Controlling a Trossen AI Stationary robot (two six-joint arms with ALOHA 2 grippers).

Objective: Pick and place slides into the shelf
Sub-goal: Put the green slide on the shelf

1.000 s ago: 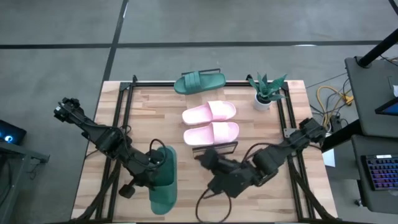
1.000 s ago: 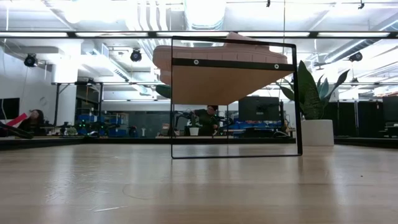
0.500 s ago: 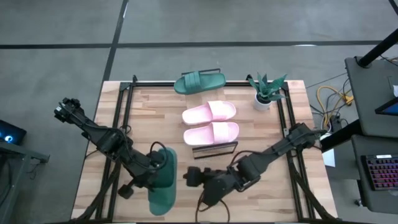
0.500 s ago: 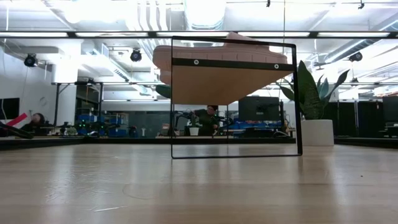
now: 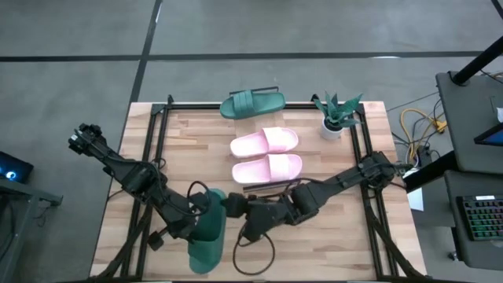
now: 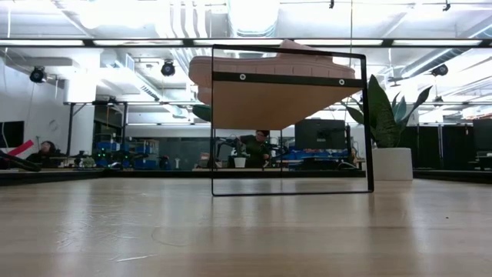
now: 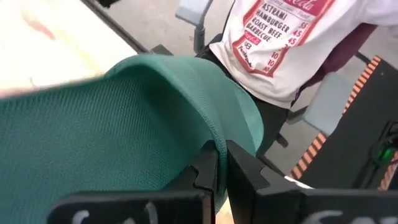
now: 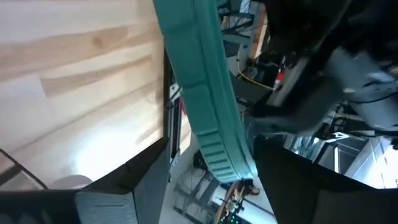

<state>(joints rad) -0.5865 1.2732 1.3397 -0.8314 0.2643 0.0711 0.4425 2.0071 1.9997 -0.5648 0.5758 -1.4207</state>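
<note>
One teal slide (image 5: 207, 234) is held in the air toward the table's (image 5: 118, 204) 7 o'clock corner, pinched at its edge by the left gripper (image 5: 198, 222), whose fingers (image 7: 208, 171) are nearly closed on the rubber. The right gripper (image 5: 233, 208), at the slide's 2 o'clock, has its fingers (image 8: 143, 174) spread wide, the slide between them, untouched. Two pink slides (image 5: 266, 155) rest on the shelf (image 5: 271, 187); another teal slide (image 5: 252, 103) lies at 12 o'clock.

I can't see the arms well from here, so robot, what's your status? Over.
Left gripper shut on dark teal-green rubber slide, near table edge. Right gripper open, straddling that slide's edge. Two pale pink slides on light-wood shelf. Nothing in the way.
</note>
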